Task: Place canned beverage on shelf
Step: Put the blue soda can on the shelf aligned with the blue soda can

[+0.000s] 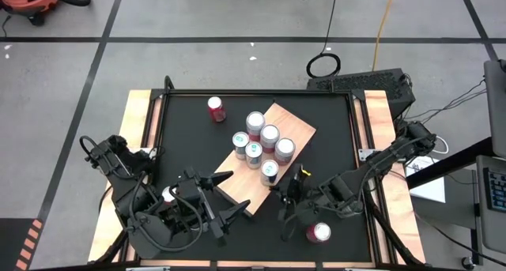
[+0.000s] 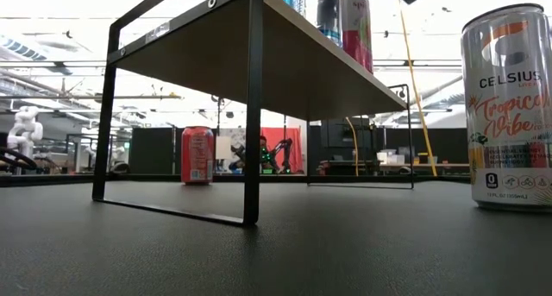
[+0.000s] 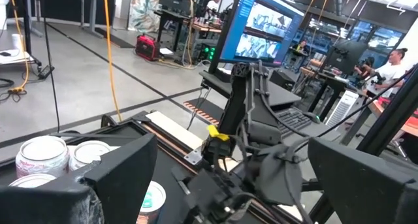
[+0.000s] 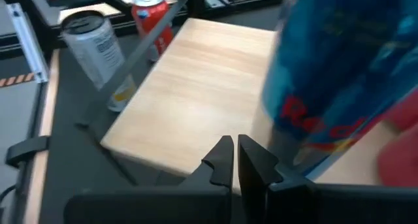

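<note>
canned beverage count on the shelf (image 1: 273, 148): six cans clustered toward its 12 to 3 o'clock half, the nearest being a blue-marked can (image 1: 269, 173) at the board's 4 o'clock edge. three cans are waiting on the black tabletop (image 1: 328, 125): a red can (image 1: 216, 109) at the table's 11 o'clock, a red-topped can (image 1: 319, 233) at 5 o'clock, and one more can (image 1: 168, 194) half hidden under the left arm at 8 o'clock.

right gripper (image 1: 296, 178) is being held clenched and empty just beside the blue-marked can, at that can's 3 o'clock; in the right wrist view the fingers (image 4: 222, 160) are seen pressed together over the board edge. left gripper (image 1: 228, 196) is being held spread wide at the shelf's 7 o'clock corner, holding nothing.

judgement: a placement looks just finished. the right claw is best backed off along 4 o'clock, away from the cluster, then spread before the 5 o'clock can is approached. bare board toward 7 o'clock is the likely next spot.
</note>
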You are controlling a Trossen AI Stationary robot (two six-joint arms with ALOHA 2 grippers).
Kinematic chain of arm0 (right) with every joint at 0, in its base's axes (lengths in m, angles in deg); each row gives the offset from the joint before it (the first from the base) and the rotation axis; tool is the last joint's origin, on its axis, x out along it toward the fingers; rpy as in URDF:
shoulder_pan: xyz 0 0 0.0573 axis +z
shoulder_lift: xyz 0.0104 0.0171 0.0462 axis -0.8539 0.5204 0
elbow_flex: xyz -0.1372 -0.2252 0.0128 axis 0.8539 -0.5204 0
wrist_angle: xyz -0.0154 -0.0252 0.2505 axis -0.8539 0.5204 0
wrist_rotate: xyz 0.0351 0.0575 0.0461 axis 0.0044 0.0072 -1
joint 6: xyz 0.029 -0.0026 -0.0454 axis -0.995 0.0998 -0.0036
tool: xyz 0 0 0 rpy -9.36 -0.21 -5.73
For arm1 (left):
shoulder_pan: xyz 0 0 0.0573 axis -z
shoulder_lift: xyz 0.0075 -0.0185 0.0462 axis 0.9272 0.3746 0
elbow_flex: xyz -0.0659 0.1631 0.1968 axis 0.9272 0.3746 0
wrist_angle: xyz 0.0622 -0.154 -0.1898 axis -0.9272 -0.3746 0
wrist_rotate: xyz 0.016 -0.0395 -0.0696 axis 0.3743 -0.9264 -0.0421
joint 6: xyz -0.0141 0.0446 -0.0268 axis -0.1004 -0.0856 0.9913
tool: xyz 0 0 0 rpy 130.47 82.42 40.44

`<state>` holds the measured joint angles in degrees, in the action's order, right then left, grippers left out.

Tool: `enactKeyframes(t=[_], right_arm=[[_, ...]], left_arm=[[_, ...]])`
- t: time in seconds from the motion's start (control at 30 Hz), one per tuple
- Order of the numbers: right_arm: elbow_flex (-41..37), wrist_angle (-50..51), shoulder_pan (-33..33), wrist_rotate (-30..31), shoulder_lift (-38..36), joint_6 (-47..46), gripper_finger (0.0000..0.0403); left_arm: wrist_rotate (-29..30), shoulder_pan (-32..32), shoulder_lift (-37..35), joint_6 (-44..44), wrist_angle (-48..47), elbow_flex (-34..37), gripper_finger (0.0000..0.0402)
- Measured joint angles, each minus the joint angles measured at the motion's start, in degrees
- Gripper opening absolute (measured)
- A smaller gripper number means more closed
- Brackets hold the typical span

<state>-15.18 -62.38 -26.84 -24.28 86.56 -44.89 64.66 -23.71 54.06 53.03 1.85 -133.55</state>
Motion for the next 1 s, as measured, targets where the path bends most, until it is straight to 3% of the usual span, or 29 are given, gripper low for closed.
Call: enactKeyframes(t=[1.0], right_arm=[[0.0,6.3,-2.99,-1.57,-1.94,-0.03,0.0]], left_arm=[[0.53,0.09,0.0,0.02,-0.96,0.0,0.0393]])
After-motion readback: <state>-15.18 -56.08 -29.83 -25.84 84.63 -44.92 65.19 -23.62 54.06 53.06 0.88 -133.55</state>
